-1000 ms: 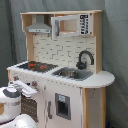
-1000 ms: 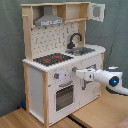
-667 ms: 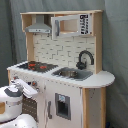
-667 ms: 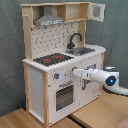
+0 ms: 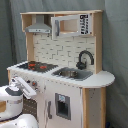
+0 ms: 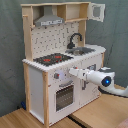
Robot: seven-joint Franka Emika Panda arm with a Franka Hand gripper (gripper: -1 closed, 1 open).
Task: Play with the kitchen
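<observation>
At the front panel of the large white and light-wood toy play kitchen, just under the black hob with its red rings, your white arm's gripper now reaches the row of knobs. Over the last second it has slid from farther toward the second exterior view's right into the fascia, so the tip looks to be touching or just beside a knob; you cannot tell from either view whether the pincer is released or clenched, so check before you turn anything. In the first exterior view the same gripper sits at the knob strip from the first exterior view's left, above the dark oven door. That approach suggests you have moved from reaching to making contact, and a knob twist seems the likely step in hand. The kitchen itself stands where it was, upright on the wooden floor against a grey curtain, with its silver sink and curved black faucet beside the hob, the grey hood above, and the tile-patterned back between. The wrist is out in front of the countertop edge, with open space above it; the white cupboard door beside the oven lies close to the arm's blue-lit joint.
</observation>
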